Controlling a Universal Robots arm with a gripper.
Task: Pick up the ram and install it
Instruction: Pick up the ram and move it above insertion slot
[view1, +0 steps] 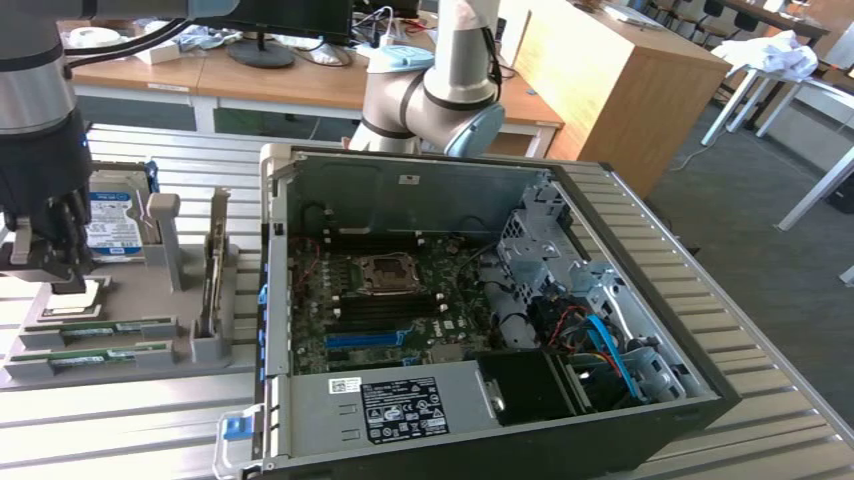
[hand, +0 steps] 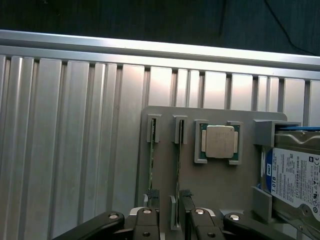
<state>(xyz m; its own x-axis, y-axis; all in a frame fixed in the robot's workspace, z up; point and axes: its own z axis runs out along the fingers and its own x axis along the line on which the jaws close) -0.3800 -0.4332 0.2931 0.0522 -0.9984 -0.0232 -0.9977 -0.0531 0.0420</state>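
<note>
Ram (hand: 178, 155) on edge in grey holder (hand: 220, 185), jaws part open over it; gripping nothing

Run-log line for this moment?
hand: open, over tray | ram: in tray slot, not gripped | computer case: side open

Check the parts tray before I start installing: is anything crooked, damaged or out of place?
Nothing stands out: both green ram sticks stand straight in the grey tray, square silver processor and blue-labelled hard drive seated.
</note>
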